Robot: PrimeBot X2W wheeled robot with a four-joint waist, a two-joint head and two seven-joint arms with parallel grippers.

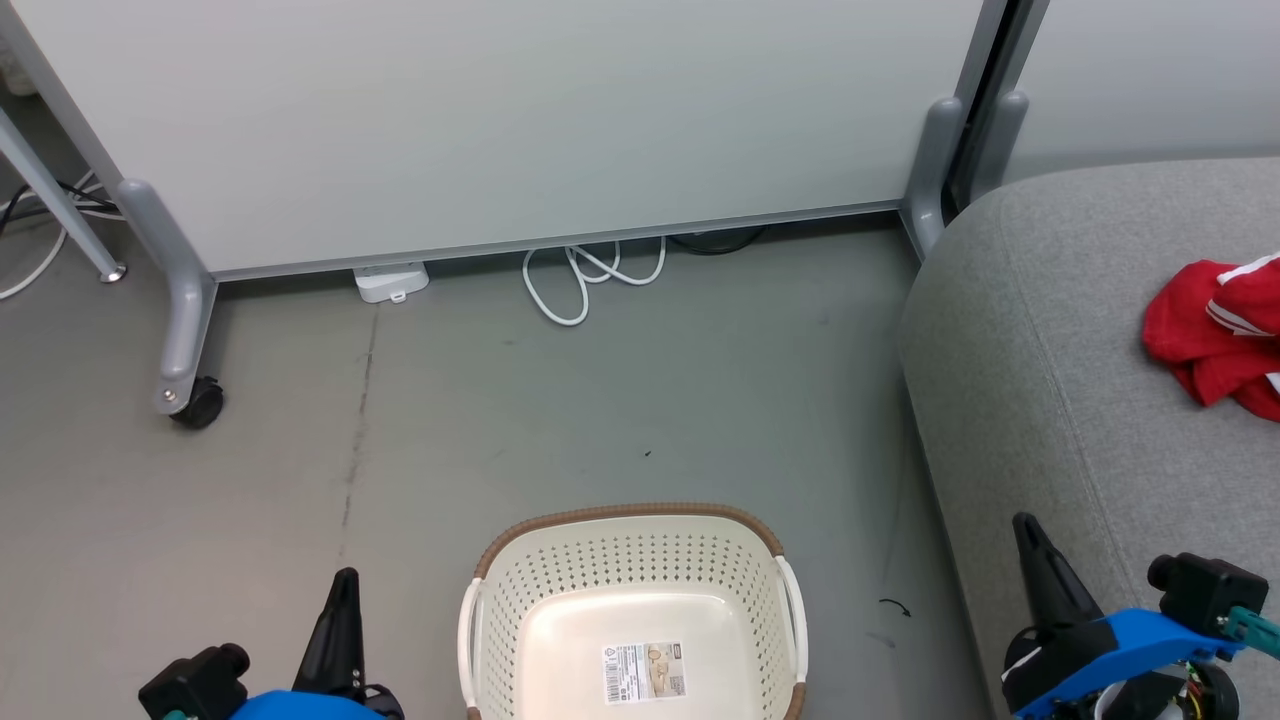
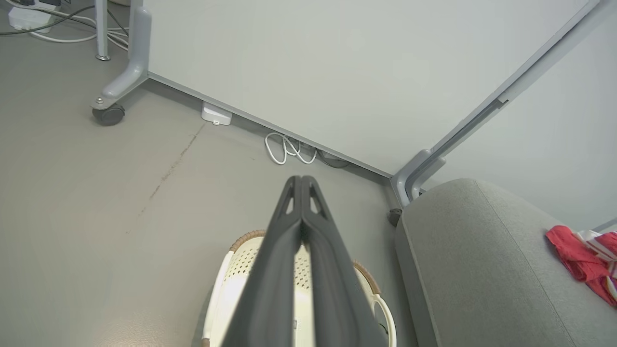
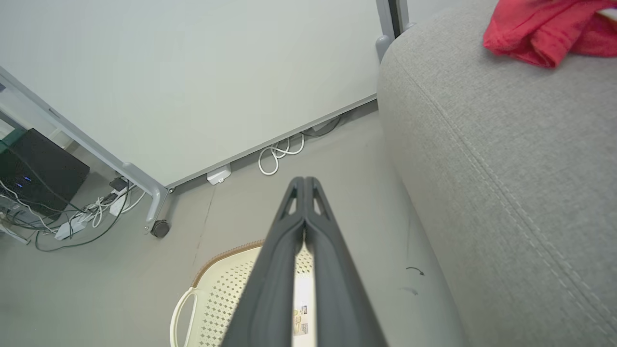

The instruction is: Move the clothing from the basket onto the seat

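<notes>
The cream perforated basket [image 1: 634,610] with a brown rim stands on the floor at the bottom centre; inside it I see a bare bottom with a paper label. Red clothing with white stripes [image 1: 1218,330] lies crumpled on the grey seat [image 1: 1050,380] at the right edge, also seen as clothing [image 2: 585,260] [image 3: 544,29]. My left gripper [image 1: 345,585] is shut and empty, left of the basket. My right gripper [image 1: 1025,530] is shut and empty, over the seat's front edge. Both wrist views show their fingers pressed together above the basket [image 2: 236,270] [image 3: 217,299].
A pale partition panel [image 1: 500,120] on grey castor legs [image 1: 185,330] stands behind the basket. A white cable loop [image 1: 585,275] and a small white box [image 1: 390,282] lie at its base. More cables and a dark box [image 3: 38,173] sit far left.
</notes>
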